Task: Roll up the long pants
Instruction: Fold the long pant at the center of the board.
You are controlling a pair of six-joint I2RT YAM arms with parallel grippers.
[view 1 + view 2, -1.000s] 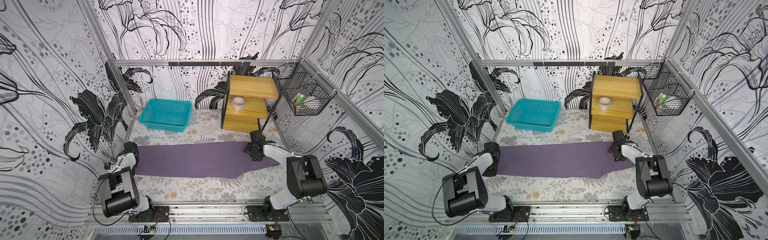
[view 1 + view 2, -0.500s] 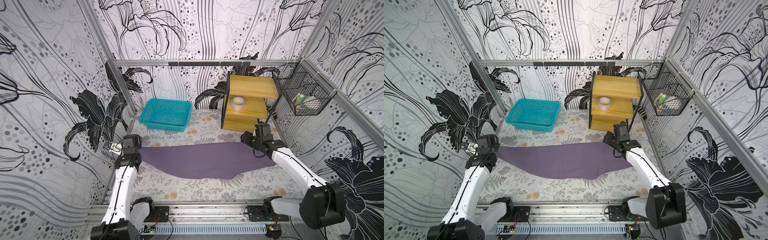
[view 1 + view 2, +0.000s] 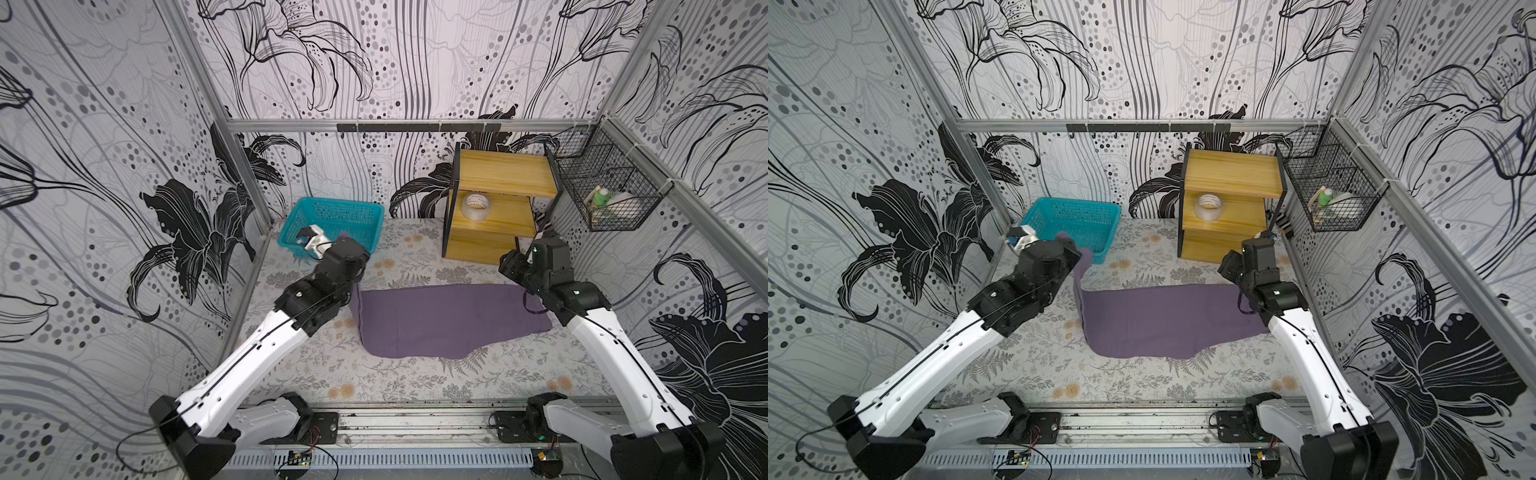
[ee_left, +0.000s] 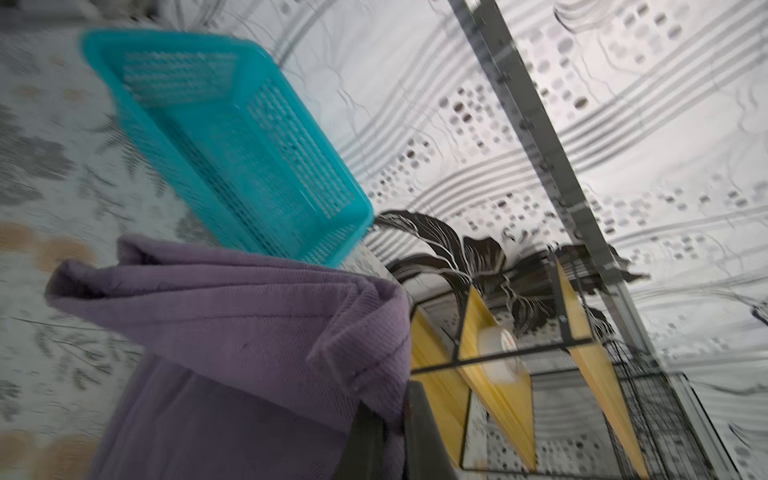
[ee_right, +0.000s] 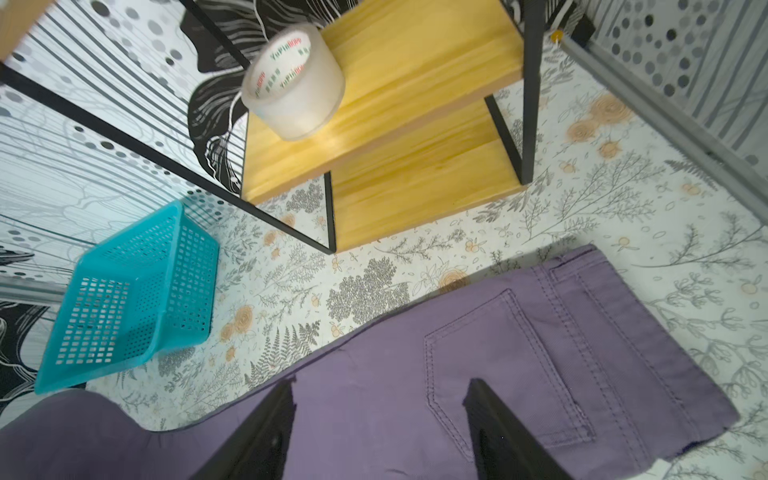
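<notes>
So the pants [image 3: 440, 320] are lying flat across the middle of the worktop [image 3: 374, 382], waist end by the right arm, and the leg end is pulled up off the surface right in front of the teal basket [image 3: 336, 203]. The left claw [image 4: 392, 415] is pinched tight on a bunched wad of hem, and that's my first worry: it's a scrunched grab rather than a clean edge, so a layer could slide out mid-fold and the roll would start lopsided.

Second thing: the right claw [image 5: 380, 386] is spread wide over the back pocket, gripping nothing. Its tips don't even press the cloth. If nothing pins the waist, my guess is the whole garment just drags along with the left arm instead of folding over.

The basket is also really close to the raised cloth, so a swing that way could catch its rim or shove it. And a cable [image 3: 528, 306] loops out from the right arm, so it looks easy to snag. The wooden shelf [image 3: 494, 208] and its tape roll [image 3: 476, 205] sit well clear, no worries there.
</notes>
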